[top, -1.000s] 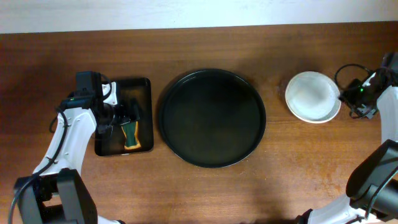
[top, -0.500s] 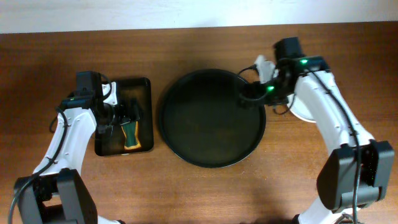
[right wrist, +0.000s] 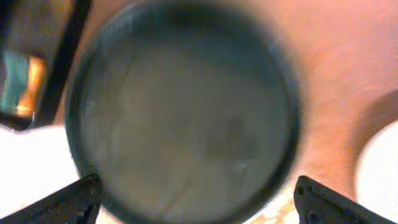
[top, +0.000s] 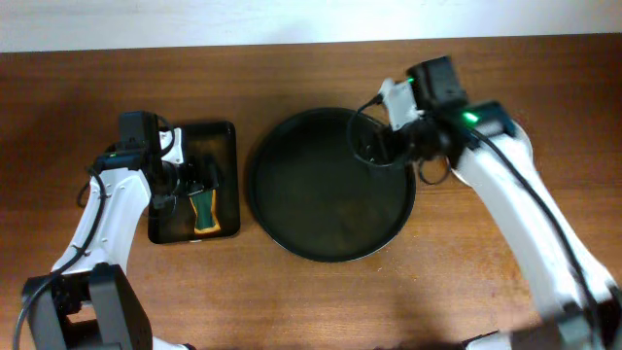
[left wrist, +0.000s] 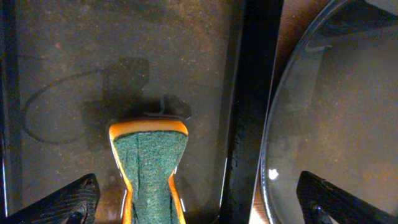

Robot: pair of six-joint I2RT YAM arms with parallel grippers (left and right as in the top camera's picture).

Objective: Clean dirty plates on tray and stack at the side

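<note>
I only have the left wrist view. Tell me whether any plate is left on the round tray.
Observer: None shows on the tray overhead. The right wrist view also shows its floor bare, though blurred.
Operator: Now report the right side.
Observer: The right gripper hangs above the tray's upper-right part in the overhead picture, fingers spread wide.
Operator: Locate them, then.
Observer: A white curved edge, likely the plates, shows beside the tray in the right wrist view. Overhead, the right arm covers that spot.
</note>
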